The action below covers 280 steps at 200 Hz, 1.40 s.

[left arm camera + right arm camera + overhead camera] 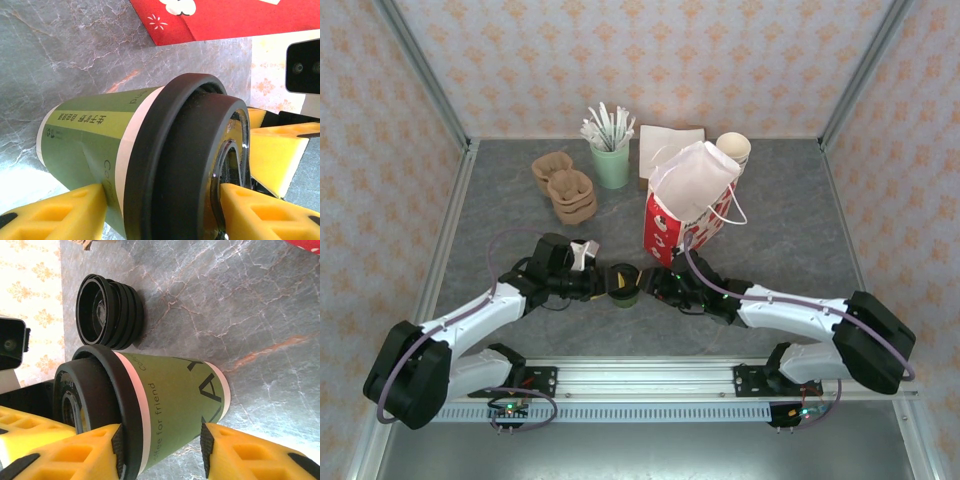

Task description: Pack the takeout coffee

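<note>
The takeout coffee [624, 285], a green paper cup [90, 145] [175, 395] with its round black lid [170, 165] [95, 390] on, sits between both grippers in the middle front of the table. My left gripper [607, 284] [162, 210] is opening around it, one yellow finger against the cup wall and the other on the lid's top. From the other side my right gripper [650, 285] [160, 450] is opening around it too, with one pad on the lid's rim and the other on the cup's lower wall.
A red and white paper bag [685, 205] [225, 17] stands open just behind the cup. A loose stack of black lids [110, 310] lies beside it. At the back are a pale green cup of white sticks [611, 160], brown pulp carriers [565, 185], napkins [665, 140] and a spare cup [733, 150].
</note>
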Motion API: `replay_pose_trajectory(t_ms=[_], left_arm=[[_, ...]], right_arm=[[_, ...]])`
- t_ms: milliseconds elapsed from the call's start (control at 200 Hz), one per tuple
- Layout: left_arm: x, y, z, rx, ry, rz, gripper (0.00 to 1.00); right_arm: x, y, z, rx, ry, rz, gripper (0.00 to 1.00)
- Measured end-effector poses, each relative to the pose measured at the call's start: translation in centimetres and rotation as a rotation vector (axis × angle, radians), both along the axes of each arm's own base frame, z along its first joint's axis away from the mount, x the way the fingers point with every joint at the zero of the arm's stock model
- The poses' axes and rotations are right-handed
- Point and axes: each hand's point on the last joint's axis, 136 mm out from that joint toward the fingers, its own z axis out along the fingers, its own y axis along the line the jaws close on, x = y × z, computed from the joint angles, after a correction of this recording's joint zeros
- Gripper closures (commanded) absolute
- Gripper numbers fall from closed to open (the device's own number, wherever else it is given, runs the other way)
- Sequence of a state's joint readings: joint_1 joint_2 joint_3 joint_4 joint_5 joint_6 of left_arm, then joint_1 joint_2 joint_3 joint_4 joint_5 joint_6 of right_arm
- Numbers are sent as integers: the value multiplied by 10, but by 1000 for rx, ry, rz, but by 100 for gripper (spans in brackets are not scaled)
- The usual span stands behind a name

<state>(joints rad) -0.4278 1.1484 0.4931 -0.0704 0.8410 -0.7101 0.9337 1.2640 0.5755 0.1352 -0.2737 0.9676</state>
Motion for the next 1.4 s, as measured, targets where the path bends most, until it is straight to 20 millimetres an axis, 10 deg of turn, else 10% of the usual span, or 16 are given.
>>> replay_pose_trajectory(t_ms=[911, 1401], left_arm=[[-3, 9, 16, 134, 25, -14, 25], [-4, 11, 18, 155, 24, -26, 49]], right_arm=[[4, 4, 28, -49, -26, 18, 47], [8, 10, 22, -72, -23, 32, 48]])
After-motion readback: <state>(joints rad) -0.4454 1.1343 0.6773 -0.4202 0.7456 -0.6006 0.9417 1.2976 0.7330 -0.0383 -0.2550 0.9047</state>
